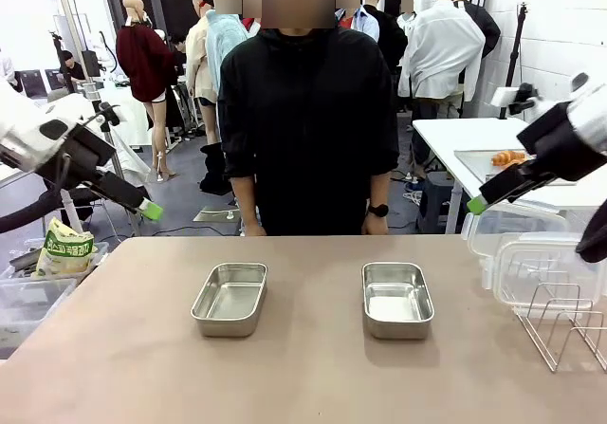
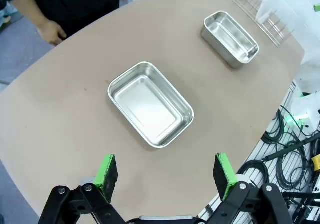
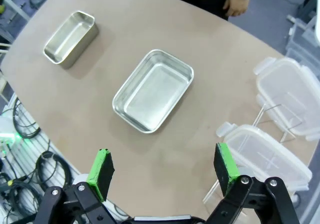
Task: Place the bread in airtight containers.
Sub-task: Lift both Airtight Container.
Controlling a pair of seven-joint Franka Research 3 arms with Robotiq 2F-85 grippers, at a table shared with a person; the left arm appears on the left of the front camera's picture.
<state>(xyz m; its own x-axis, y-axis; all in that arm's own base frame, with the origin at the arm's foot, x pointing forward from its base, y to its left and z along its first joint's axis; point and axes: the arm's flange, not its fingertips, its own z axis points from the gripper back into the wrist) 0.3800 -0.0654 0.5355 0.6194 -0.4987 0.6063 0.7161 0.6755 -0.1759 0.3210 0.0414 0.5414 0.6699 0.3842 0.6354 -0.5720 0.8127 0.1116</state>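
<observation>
The left tin (image 1: 229, 298) and right tin (image 1: 396, 299) stood empty and lidless on the table before a person, with their clear lids (image 3: 285, 93) at the wire rack (image 1: 560, 324). The left gripper (image 2: 167, 171) and right gripper (image 3: 163, 170) hung above, jaws spread wide, holding nothing. What seemed a croissant (image 1: 507, 157) lay on a far side table. Filling had not begun; a pastry first needed fetching or handing over.
</observation>
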